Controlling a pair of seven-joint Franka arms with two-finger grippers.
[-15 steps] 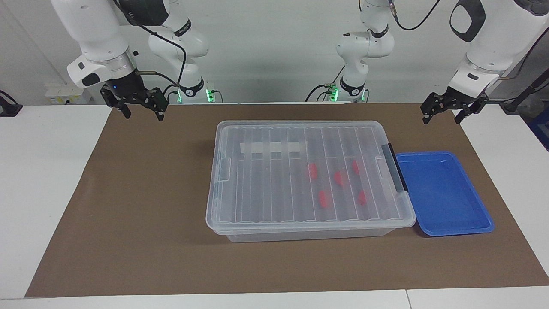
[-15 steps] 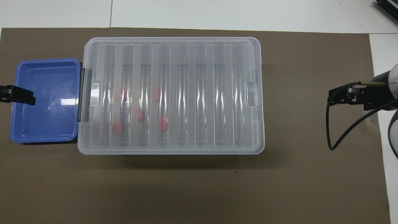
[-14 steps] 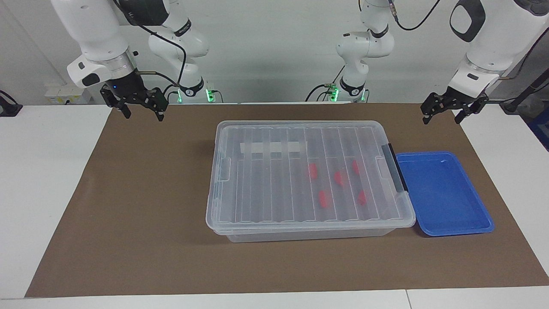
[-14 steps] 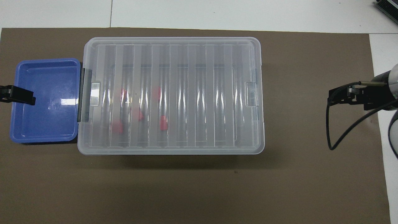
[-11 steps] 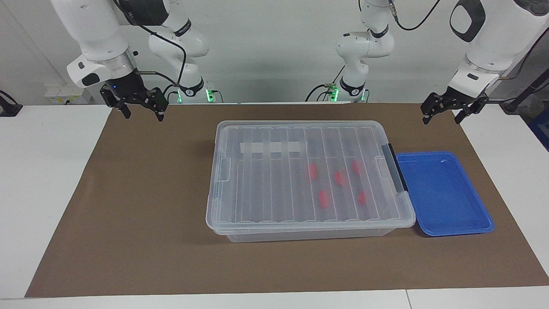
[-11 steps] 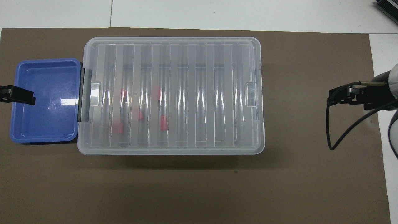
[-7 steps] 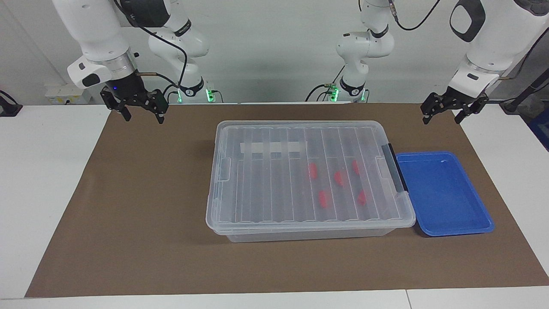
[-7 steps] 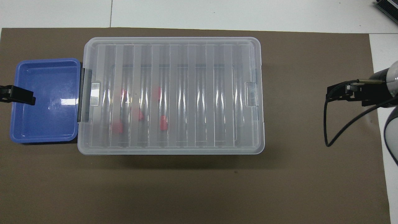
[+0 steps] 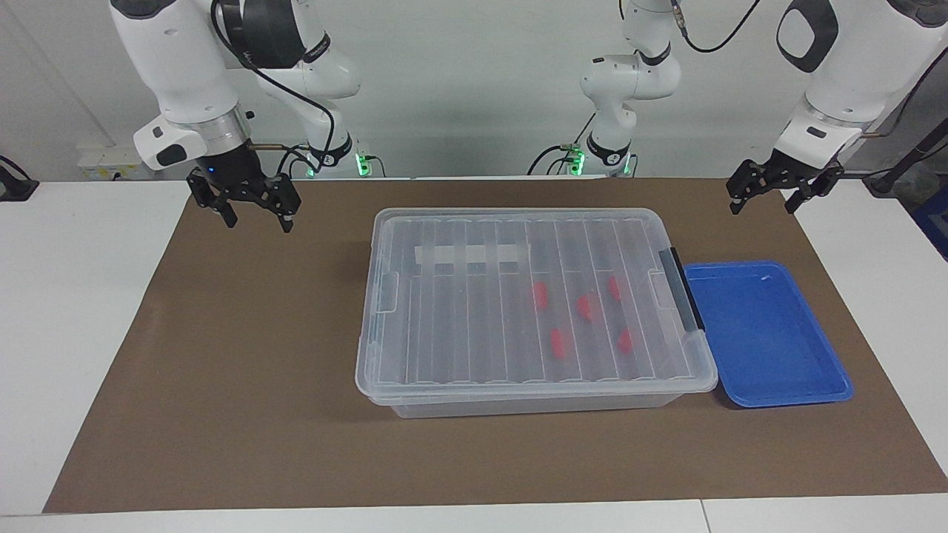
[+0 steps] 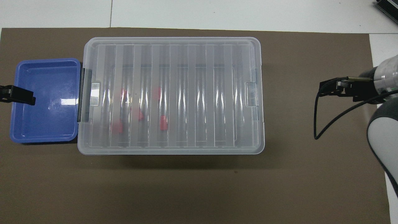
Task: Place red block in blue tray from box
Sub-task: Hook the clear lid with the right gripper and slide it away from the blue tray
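- Red block (image 9: 540, 295): one of five alike, inside the box (image 9: 518, 244), under its closed lid (image 9: 459, 311)
- Right gripper (image 9: 255, 213): fingers apart, raised over the mat (image 9: 222, 355); judged bound for the box's lid at its end
- Left gripper (image 9: 763, 196): fingers apart, waiting over the mat
- Tray (image 9: 807, 392): touching the box's latch (image 9: 683, 289)
- Advice: unlatch the end by the tray before lifting the lid

No readable text, labels, brands, numbers or signs.

The pale strip on the lid of the box (image 9: 537, 307) is blank, and the blue tray (image 9: 766, 333) just beside the box carries no lettering or markings that can be read.
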